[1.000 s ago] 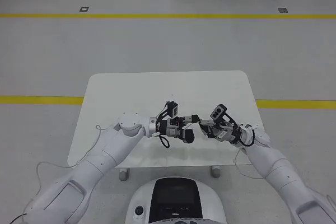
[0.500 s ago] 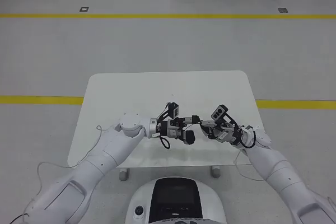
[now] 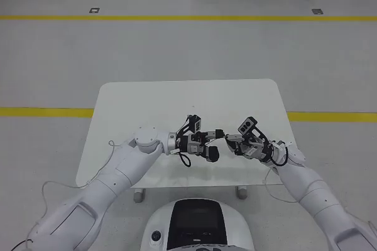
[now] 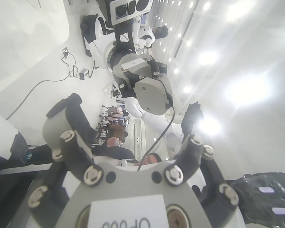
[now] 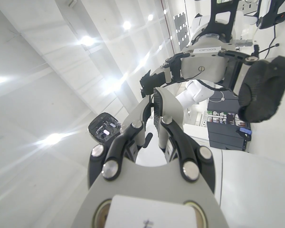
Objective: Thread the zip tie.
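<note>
Barely anything has shifted in the last second. In the top view the left gripper (image 3: 215, 143) has crept a touch toward 3 o'clock and the right gripper (image 3: 230, 145) has all but held its post. The two still meet tip to tip above the 6 o'clock side of the table (image 3: 144, 100), the right one at 3 o'clock of the left. I read that as fine lining-up, with the threading itself not yet done. The zip tie is too thin to pick out for certain from above; I would expect it where the tips meet. The left wrist view adds what the overhead cannot: its fingers (image 4: 68, 115) stand wide apart with nothing gripped between them. A thin black strand (image 4: 156, 138) runs from the facing right gripper toward the camera, and it may be the tie or merely a cable. The right wrist view supplies the other half. Its own fingers (image 5: 173, 110) are drawn almost together, leaving a narrow slit, and I cannot tell whether anything thin is pinched there. One black-padded finger of the left gripper sits just beyond their tips.
</note>
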`<state>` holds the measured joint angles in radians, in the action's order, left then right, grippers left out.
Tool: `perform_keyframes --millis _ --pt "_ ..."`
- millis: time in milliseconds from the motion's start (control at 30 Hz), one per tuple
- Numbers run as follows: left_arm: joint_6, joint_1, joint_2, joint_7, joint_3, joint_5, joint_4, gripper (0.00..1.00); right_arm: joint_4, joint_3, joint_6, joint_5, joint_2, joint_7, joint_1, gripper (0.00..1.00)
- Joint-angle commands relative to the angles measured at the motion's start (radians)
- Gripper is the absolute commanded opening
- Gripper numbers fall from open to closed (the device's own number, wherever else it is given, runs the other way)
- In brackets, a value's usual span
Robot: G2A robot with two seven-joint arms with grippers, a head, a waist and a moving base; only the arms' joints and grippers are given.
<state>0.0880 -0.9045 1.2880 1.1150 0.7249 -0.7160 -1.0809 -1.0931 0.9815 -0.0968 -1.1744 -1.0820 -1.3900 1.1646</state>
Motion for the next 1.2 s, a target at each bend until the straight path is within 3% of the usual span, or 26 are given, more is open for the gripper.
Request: perform_keyframes --millis 0,667,767,967,1167 --pt "0.001 0.001 0.0 0.002 0.0 -0.002 0.001 1.0 0.002 0.0 0.0 0.001 0.0 0.0 -0.001 0.0" --pt "0.002 0.008 0.004 0.01 -0.005 -0.004 0.013 1.0 0.054 -0.015 0.009 0.048 -0.011 0.0 -0.027 0.0" --pt "0.002 0.009 0.003 0.006 -0.002 -0.002 0.023 0.92 0.066 -0.014 0.014 0.075 -0.011 0.0 -0.034 0.0" --pt "0.0 0.007 -0.001 -0.001 0.005 0.009 0.026 0.6 0.069 -0.008 0.025 0.127 -0.009 0.0 -0.038 0.0" --pt "-0.005 0.002 -0.004 -0.011 0.006 0.022 0.023 0.5 0.067 0.001 0.047 0.195 0.001 0.0 -0.039 0.0"
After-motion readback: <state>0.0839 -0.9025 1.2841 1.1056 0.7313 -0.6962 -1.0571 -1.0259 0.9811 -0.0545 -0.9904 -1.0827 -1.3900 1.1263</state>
